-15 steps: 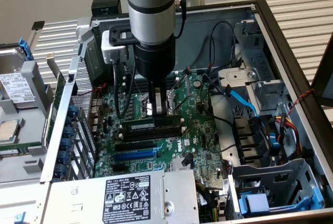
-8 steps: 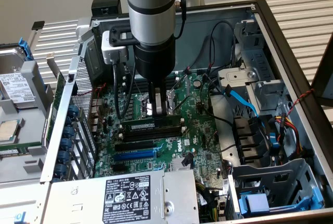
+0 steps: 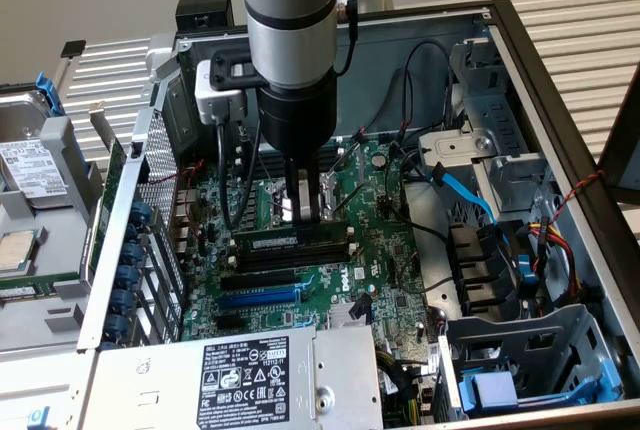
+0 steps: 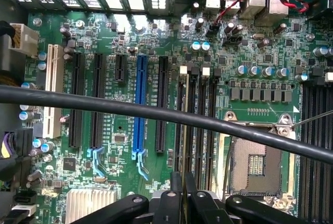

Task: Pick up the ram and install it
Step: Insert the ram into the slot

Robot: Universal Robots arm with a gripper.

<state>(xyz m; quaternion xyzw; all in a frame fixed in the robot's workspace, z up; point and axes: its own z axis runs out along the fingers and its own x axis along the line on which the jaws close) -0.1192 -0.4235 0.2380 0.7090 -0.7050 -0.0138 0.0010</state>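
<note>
I am looking into an open computer case [image 3: 560, 120]. A green board [image 3: 385, 250] lies flat at its bottom. On the board I see a long blue slot [image 3: 260, 297] with black slots [image 4: 99, 99] on both sides of it. A grey power box [image 3: 340, 380] with a black label [image 3: 245, 380] sits by the board. A blue cable [image 3: 465, 195] runs at the exterior view's right. A drive [image 3: 30, 165] lies outside the case, at the exterior view's left. Close up, I see a thick black cable [image 4: 156, 112] crossing over the board, a white slot [image 4: 50, 88], a square chip socket [image 4: 255, 164] and some red and black wires [image 4: 234, 5].
</note>
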